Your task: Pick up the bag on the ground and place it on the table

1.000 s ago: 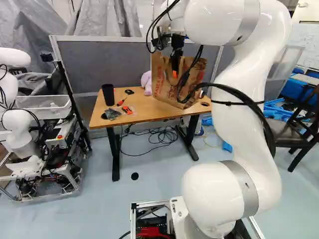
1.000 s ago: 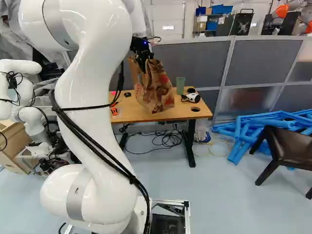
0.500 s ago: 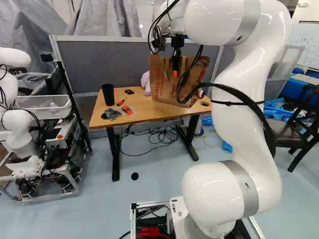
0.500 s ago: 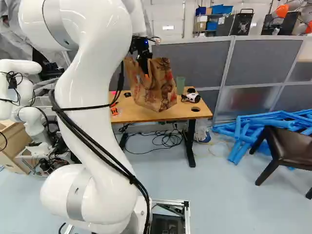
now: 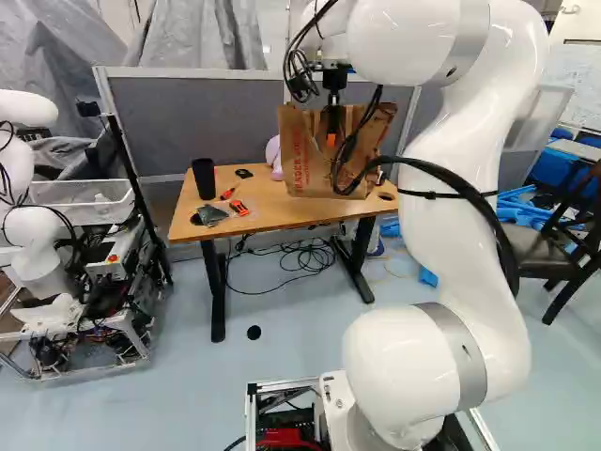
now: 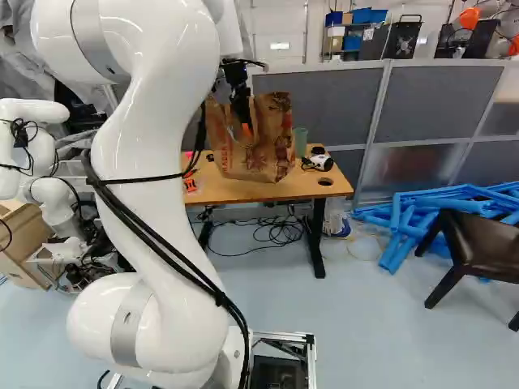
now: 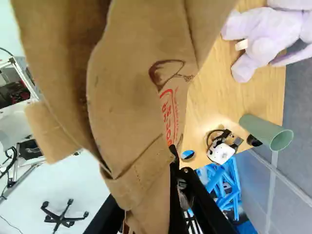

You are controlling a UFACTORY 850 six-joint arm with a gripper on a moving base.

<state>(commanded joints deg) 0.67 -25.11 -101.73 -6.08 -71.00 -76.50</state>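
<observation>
There is one paper bag (image 5: 308, 164), one wooden surface (image 6: 215, 192) with two black legs (image 5: 218, 296), one plush toy (image 7: 265, 44), two cups: one black cup (image 5: 204, 178) and one green cup (image 7: 263, 130); one black-and-white device (image 7: 222, 152), one white bin (image 5: 75, 218) and one leather-seated chair (image 6: 485, 250).

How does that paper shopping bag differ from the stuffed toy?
The paper bag is brown with red print, while the stuffed toy is pale purple with a white tag. The paper bag is much larger than the stuffed toy. The gripper holds the paper bag up; the stuffed toy rests on the table, ungripped.
</observation>
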